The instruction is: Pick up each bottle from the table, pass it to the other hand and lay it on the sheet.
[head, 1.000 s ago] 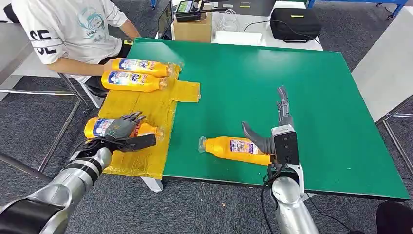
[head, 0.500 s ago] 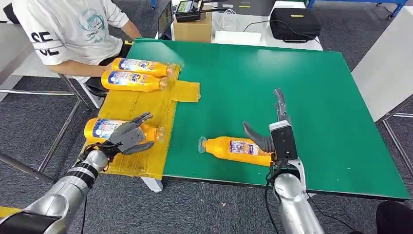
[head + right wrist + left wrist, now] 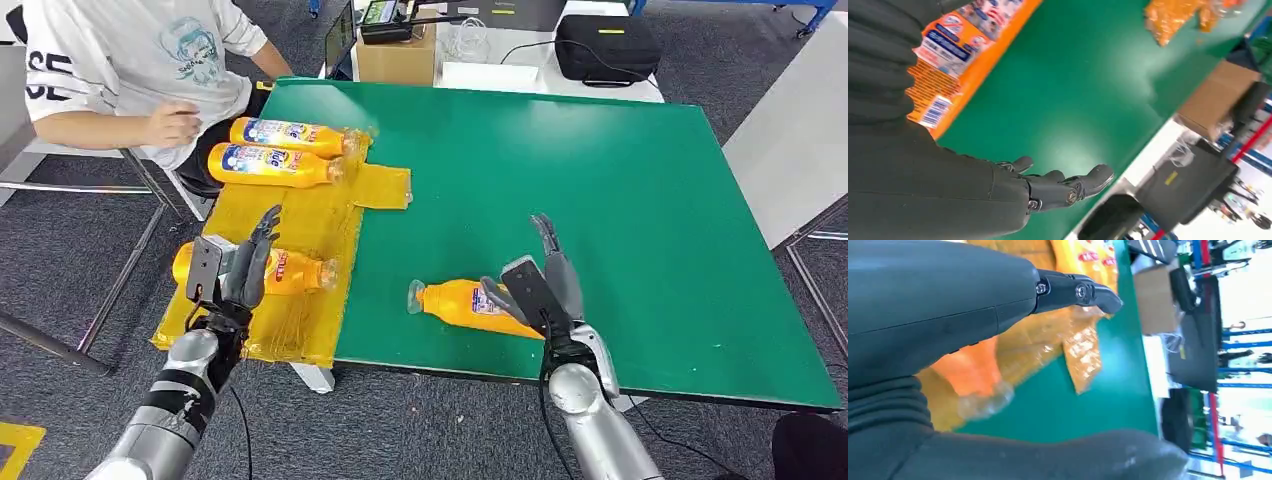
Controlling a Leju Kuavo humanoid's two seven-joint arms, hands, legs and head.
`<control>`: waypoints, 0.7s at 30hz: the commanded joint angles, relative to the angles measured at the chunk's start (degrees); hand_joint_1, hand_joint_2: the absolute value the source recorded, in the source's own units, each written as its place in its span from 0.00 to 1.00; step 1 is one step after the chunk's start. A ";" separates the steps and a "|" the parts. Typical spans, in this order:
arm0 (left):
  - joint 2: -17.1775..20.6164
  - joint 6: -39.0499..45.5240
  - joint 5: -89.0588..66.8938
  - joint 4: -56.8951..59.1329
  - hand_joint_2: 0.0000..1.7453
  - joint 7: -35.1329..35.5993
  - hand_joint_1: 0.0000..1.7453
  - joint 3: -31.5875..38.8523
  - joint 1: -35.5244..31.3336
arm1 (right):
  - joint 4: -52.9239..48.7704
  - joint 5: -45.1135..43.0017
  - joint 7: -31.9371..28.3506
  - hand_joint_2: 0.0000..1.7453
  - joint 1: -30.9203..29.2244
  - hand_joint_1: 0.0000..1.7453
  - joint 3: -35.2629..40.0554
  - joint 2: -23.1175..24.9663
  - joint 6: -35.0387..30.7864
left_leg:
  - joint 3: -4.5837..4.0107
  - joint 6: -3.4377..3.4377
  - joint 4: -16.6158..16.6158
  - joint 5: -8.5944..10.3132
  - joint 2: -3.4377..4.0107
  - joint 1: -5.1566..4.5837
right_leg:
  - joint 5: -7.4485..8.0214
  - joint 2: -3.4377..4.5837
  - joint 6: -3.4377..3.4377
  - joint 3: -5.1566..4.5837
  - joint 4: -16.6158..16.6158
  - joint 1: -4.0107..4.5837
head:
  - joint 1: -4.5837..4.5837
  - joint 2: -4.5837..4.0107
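head view: my right hand (image 3: 535, 290) (fingers spread, holding nothing) could nudge the counter bottle (image 3: 470, 303) rolling away.

Our left hand (image 3: 238, 268) is hovering open beside a bottle (image 3: 290, 270) on the yellow sheet (image 3: 300, 225); our right hand (image 3: 535, 290) is spreading over another bottle (image 3: 465, 303) beside the sheet.

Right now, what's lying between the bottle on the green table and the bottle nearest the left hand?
In the head view, just the yellow sheet's edge and bare green table separate the bottle on the table from the near sheet bottle.
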 commanded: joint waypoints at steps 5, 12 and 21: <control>-3.35 -1.14 7.02 -1.85 1.00 1.47 0.00 -1.45 -1.28 | 16.58 5.28 3.92 1.00 -5.20 0.00 3.75 -2.37 5.88 | 0.34 -0.07 -0.03 -0.12 0.08 0.04 | -0.11 0.00 -0.11 0.34 -0.05 0.07 | 0.00 0.00; -2.88 -4.09 11.04 -1.18 1.00 2.04 0.00 -0.94 -1.44 | 19.66 11.62 8.05 1.00 -6.53 0.00 8.63 -6.07 13.41 | 0.31 -0.04 0.00 -0.13 0.07 0.04 | -0.12 -0.01 -0.08 0.31 -0.01 0.05 | 0.00 0.00; -2.63 -9.41 13.77 2.37 1.00 2.29 0.00 -0.82 -3.09 | 29.45 12.79 8.25 1.00 -15.26 1.00 14.21 -9.18 24.44 | 0.39 -0.05 -0.01 -0.06 0.09 0.03 | -0.06 -0.03 -0.09 0.36 -0.05 0.05 | -0.02 0.00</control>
